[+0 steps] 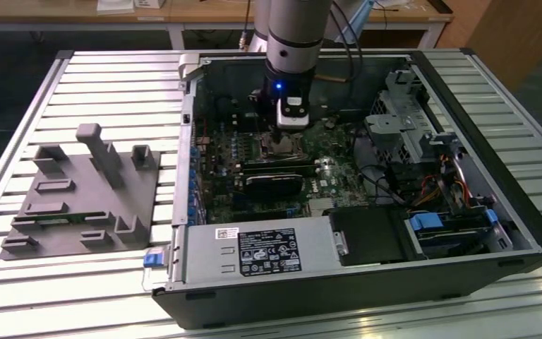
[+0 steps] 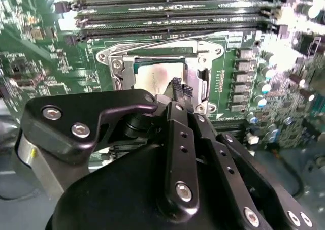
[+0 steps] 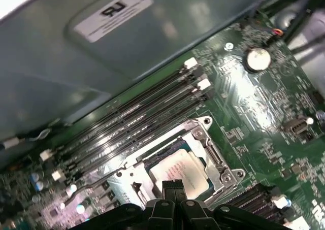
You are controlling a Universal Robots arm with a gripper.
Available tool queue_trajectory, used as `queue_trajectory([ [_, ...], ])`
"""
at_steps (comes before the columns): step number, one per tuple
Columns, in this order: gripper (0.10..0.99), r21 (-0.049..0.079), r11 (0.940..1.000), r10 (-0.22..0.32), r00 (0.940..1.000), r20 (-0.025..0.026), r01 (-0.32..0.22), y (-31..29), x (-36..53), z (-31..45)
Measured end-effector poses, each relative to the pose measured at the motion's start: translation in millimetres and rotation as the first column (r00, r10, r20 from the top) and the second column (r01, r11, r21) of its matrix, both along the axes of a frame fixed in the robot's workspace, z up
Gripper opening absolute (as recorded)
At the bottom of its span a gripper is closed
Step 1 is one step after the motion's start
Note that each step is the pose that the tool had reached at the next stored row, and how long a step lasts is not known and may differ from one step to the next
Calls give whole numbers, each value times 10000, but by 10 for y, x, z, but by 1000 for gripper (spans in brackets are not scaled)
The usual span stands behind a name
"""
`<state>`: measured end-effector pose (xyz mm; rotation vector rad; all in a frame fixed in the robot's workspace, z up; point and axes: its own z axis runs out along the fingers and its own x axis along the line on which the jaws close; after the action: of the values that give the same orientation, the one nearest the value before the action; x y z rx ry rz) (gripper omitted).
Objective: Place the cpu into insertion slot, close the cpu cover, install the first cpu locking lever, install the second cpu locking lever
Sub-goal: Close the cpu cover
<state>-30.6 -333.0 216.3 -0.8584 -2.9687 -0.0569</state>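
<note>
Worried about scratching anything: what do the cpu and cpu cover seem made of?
The cpu: pale silver-grey, dull face with soft glare, probably metal. The cpu cover: shiny silvery frame with sharp highlights, likely bare or plated metal.

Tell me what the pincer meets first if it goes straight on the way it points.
Probably the cpu: the shut pincer points at its pale face, through the window of the cover. I cannot tell how much gap is left between them.
</note>
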Motion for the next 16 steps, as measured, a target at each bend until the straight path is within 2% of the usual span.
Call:
queue_trajectory([
  [4, 106, 12, 9982, 603, 9982, 63, -603, 0, 0, -9],
  [6, 106, 8, 9961, 882, 9960, 116, -882, 0, 0, -10],
  [8, 106, 6, 9934, 1145, 9932, 186, -1146, 0, 0, -13],
  [11, 106, -7, 9888, 1491, 9883, 321, -1491, 0, 0, -14],
  [16, 106, -38, 9754, 2201, 9741, 520, -2202, 0, 0, -15],
])
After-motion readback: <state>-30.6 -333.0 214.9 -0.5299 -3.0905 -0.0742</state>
